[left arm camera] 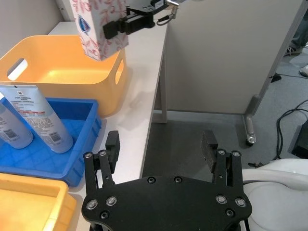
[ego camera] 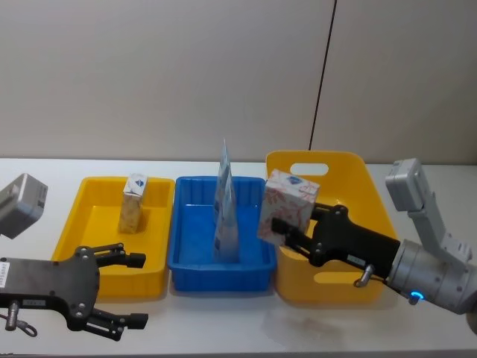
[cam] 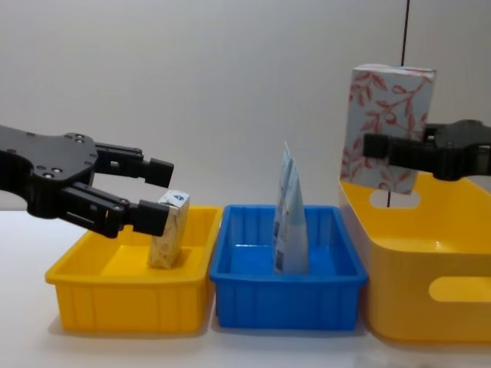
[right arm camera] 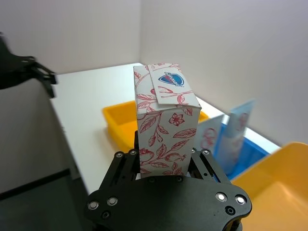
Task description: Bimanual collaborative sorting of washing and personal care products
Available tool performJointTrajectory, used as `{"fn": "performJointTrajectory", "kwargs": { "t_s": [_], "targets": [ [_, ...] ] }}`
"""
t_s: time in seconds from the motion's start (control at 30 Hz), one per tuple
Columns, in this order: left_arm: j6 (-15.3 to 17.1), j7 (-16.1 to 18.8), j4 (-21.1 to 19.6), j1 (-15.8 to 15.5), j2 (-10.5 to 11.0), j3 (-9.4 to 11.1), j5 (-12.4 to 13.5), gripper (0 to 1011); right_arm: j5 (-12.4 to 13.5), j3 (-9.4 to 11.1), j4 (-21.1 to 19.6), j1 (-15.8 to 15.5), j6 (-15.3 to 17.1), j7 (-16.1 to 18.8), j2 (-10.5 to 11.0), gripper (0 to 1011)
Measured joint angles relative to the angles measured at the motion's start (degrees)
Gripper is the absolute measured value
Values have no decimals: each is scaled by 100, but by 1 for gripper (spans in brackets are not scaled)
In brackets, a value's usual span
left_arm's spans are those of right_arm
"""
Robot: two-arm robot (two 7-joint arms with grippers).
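Note:
My right gripper [ego camera: 284,233] is shut on a white-grey carton with red leaf print [ego camera: 289,203], which it holds upright in the air over the left wall of the large yellow bin [ego camera: 350,186]. The same carton [cam: 387,126] shows high in the chest view and close up [right arm camera: 166,120] in the right wrist view. A beige carton with a blue mark [ego camera: 133,203] stands in the left yellow bin [ego camera: 100,227]. Two pale blue tubes [ego camera: 225,201] stand upright in the blue bin [ego camera: 194,224]. My left gripper [ego camera: 139,291] hovers open at the left yellow bin's front edge, holding nothing.
The three bins sit side by side on a white table. The table's front edge [left arm camera: 154,110] drops to the floor just past the bins. A grey wall stands close behind the bins.

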Motion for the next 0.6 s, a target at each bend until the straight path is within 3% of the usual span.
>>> {"fn": "performJointTrajectory", "kwargs": {
  "t_s": [0.6],
  "targets": [
    [0,0,0,0,0,0,0,1001,-643,242,308,38,144,-1383,-233,363]
  ]
}}
